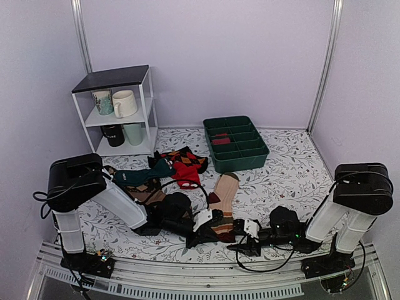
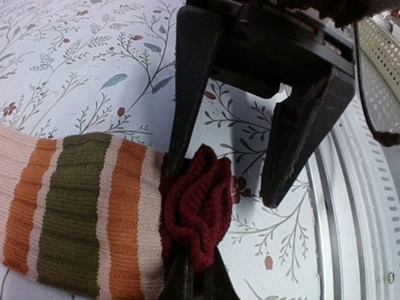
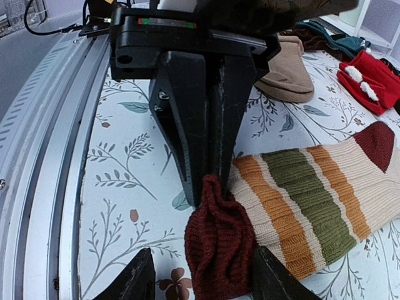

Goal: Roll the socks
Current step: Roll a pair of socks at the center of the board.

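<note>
White floral cloth on the counter (image 1: pixel 294 181). Left arm (image 1: pixel 122 203) and right arm (image 1: pixel 325 215) both reach in low to front centre. The socks (image 1: pixel 226 187) lie there lengthwise, leg end pointing away, striped foot (image 3: pixel 306 200) toward the arms. Left jaws are pressed together, pinching the maroon toe (image 3: pixel 219 250) and bunching it up. Right jaws are spread, straddling that same toe, not clamped. Looks like the start of the roll, nothing wound yet. My take: close right low on the toe beside the left pinch, catch all layers, then turn the toe over onto the stripes, tight and square. A loose or skewed first turn will likely telescope.
</note>
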{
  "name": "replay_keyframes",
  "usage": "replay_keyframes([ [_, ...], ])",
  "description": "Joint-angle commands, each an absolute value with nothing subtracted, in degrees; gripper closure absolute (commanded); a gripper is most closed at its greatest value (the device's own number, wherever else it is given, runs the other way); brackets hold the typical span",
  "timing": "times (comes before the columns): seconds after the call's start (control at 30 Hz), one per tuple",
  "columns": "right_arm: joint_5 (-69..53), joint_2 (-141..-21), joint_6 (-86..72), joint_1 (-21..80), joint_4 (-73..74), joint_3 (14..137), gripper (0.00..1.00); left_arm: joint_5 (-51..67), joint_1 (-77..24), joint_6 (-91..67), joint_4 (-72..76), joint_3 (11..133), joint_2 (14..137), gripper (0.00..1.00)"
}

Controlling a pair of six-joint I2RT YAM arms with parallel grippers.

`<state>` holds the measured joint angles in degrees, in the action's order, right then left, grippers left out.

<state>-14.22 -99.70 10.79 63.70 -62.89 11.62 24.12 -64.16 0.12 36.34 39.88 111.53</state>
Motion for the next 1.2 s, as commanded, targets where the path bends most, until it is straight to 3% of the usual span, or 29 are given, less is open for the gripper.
replay_keyframes([
  [0.0,-10.5,-102.43,12.23,63.89,-65.27,12.44,0.48,24.33,-64.08,-0.28,25.49,38.52,115.66,1.0],
  [0.17,-10.69,-103.37,10.41,64.22,-63.54,12.75,0.6,24.93,-63.9,-0.09,25.41,38.67,115.9,1.0],
  [0.37,-10.38,-103.21,6.72,64.25,-58.38,14.07,0.91,25.23,-63.87,-0.05,25.22,38.85,115.98,1.0],
  [0.57,-12.81,-101.33,0.38,64.25,-49.22,15.87,0.97,20.48,-63.96,-0.1,27.17,36.61,113.36,1.0],
  [0.6,-13.54,-101.11,-1.07,64.25,-46.94,16.51,0.97,17.58,-64.16,0.06,28.67,35.21,109.87,0.95],
  [0.63,-14.56,-100.86,-2.99,64.23,-43.66,17.7,0.97,14.46,-64.7,0.63,30.55,33.31,107.15,0.82],
  [0.67,-15.82,-100.61,-4.7,64.08,-40.66,18.85,0.97,11.04,-65.28,1.45,32.16,31.35,104.43,0.56],
  [0.7,-17.23,-100.47,-5.72,63.9,-37.88,19.9,0.97,8.08,-65.95,2.47,33.68,29.75,101.63,0.47],
  [0.87,-22.64,-98.22,-12.82,62.92,-26.61,23.63,0.97,-1.71,-69.6,9.38,35.35,25.13,92.16,0.4],
  [0.93,-25.03,-97.38,-15.73,61.72,-23.06,24.19,0.97,-1.47,-70.32,11.05,35.16,24.46,90.84,0.29],
  [1.07,-30.82,-98.33,-20.91,57.75,-19.87,25.06,0.97,-1.54,-72.46,13.61,38.99,23.0,91.2,0.37],
  [1.17,-34.13,-100.79,-22.86,55.55,-17.15,27.23,0.97,-2.67,-74.4,16.19,41.33,23.87,93.75,0.35],
])
